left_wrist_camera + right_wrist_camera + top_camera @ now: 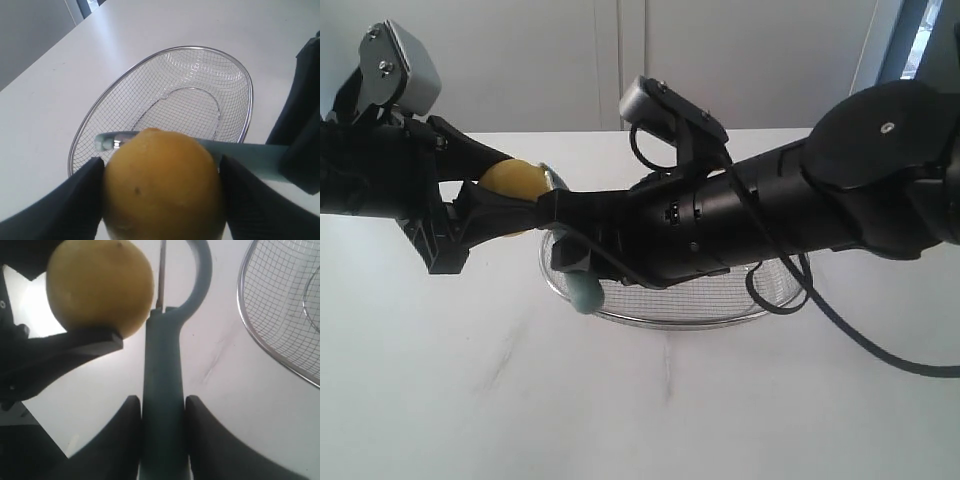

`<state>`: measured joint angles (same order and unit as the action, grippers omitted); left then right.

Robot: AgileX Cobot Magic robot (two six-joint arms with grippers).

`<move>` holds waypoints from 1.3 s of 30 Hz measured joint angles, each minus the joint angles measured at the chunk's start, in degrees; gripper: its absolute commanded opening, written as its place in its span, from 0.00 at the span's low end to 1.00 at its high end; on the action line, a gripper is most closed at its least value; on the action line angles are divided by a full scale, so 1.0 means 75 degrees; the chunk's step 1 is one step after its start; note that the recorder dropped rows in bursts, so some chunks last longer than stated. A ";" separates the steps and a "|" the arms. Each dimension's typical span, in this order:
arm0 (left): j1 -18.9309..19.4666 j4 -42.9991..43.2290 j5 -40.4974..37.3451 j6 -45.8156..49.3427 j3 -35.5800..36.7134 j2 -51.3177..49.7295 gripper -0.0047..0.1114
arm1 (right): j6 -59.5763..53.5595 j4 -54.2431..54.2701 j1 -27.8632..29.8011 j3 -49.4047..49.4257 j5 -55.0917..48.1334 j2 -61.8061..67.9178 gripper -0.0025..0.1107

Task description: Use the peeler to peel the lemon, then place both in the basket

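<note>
The right gripper (162, 407) is clamped on the peeler (162, 360) by its handle. The peeler's long axis runs past the lemon (100, 285), with the blade just beside the skin. The left gripper (162, 172) pinches the lemon, raised just beside the basket (249, 90) rim.

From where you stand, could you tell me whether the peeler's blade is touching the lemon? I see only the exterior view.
Observer: In the right wrist view the peeler has its blade right alongside the lemon; I cannot confirm contact.
Operator: Is the handle held squarely?
Observer: Yes, the right end effector clamps it between both fingers, and the handle runs straight out between them.
Operator: Is any peel off yet?
Observer: None on the side the left wrist view shows; the skin there is whole.
</note>
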<state>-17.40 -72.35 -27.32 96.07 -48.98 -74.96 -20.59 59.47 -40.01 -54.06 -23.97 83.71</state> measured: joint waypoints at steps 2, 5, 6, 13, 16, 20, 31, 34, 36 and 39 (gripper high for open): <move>0.0000 0.0000 0.0000 0.0000 0.0000 0.0000 0.04 | 0.0000 -0.0108 0.0000 0.0000 0.0014 -0.0170 0.02; 0.0000 0.0000 0.0000 0.0000 0.0000 0.0000 0.04 | 0.0000 -0.0223 0.0000 0.0000 0.0084 -0.0349 0.02; 0.0000 0.0000 0.0000 0.0000 0.0000 0.0000 0.04 | 0.0000 -0.0263 0.0000 0.0000 0.0089 -0.0401 0.02; 0.0000 0.0000 0.0000 0.0000 0.0000 0.0000 0.04 | 0.0000 -0.0696 0.0000 0.0000 0.0108 -0.0900 0.02; 0.0000 0.0000 0.0000 0.0000 0.0000 0.0000 0.04 | 0.0016 -0.1126 0.0000 0.0000 0.0108 -0.1270 0.02; 0.0000 0.0000 -0.0015 0.0000 0.0000 0.0000 0.04 | 0.0937 -0.2601 0.0000 0.0000 -0.0002 -0.1800 0.02; 0.0000 0.0000 -0.0030 0.0000 0.0000 0.0000 0.04 | 0.6499 -0.9049 0.0000 0.0276 -0.0973 -0.1968 0.02; 0.0000 0.0000 -0.0077 0.0000 0.0000 0.0000 0.04 | 0.6707 -0.9247 0.0000 0.0398 -0.0767 -0.1624 0.02; 0.0000 0.0000 -0.0122 0.0000 0.0000 0.0000 0.04 | 0.6762 -0.9262 0.0000 0.0442 -0.0568 -0.1293 0.02; 0.0000 0.0000 -0.0153 0.0000 0.0000 0.0000 0.04 | 0.6759 -0.9092 0.0000 0.0442 -0.0241 -0.0764 0.02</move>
<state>-17.40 -72.35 -28.47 96.07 -48.98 -74.96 30.10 -8.72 -40.01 -50.74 -25.78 77.98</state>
